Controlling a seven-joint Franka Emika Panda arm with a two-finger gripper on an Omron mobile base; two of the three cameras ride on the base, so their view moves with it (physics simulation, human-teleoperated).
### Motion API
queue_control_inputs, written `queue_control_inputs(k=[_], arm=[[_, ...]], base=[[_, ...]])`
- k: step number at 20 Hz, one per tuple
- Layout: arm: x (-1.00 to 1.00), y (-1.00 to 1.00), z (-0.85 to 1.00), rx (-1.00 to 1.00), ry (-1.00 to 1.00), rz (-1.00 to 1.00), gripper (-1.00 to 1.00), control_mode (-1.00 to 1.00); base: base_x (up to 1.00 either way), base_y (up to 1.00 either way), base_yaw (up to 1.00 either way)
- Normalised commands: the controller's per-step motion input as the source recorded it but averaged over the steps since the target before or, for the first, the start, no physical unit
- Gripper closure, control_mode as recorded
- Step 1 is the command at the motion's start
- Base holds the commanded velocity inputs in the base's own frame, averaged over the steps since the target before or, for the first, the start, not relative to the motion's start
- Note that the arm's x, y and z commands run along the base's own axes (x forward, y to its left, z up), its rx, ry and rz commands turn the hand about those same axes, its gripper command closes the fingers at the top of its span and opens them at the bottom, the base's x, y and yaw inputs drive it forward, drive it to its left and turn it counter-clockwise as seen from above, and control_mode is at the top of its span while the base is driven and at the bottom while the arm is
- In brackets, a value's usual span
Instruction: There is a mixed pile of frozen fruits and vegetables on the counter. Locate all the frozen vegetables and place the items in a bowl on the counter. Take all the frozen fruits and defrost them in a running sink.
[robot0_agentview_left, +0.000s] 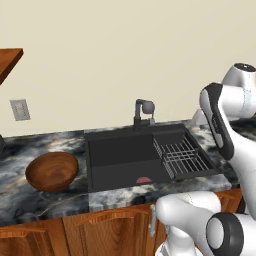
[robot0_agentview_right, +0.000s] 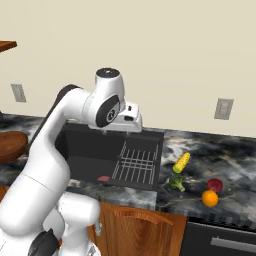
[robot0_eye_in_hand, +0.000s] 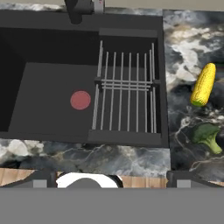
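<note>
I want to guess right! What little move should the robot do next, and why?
Probably swing the gripper right toward the corn. The jaws are open and empty over the sink, and the corn and broccoli lie on the counter, not in the bowl.

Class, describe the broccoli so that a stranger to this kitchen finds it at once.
Start at the black sink; on the marbled counter to its right lie four small foods. The broccoli sits just below the yellow corn cob: the only dark green, knobbly piece.
</note>
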Motion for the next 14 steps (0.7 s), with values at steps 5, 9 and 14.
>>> queue_control_inputs(k=[5,9,14], arm=[[0.0,-0.66,-0.16,-0.02,0.05,0.0,-1.0,-1.0],[-0.01,-0.63,-0.28,-0.04,0.08,0.0,-1.0,-1.0],[-0.08,-0.36,-0.28,-0.09,0.04,0.0,-1.0,-1.0]], base=[[0.0,0.0,0.0],[0.0,0.0,0.0],[0.0,0.0,0.0]])
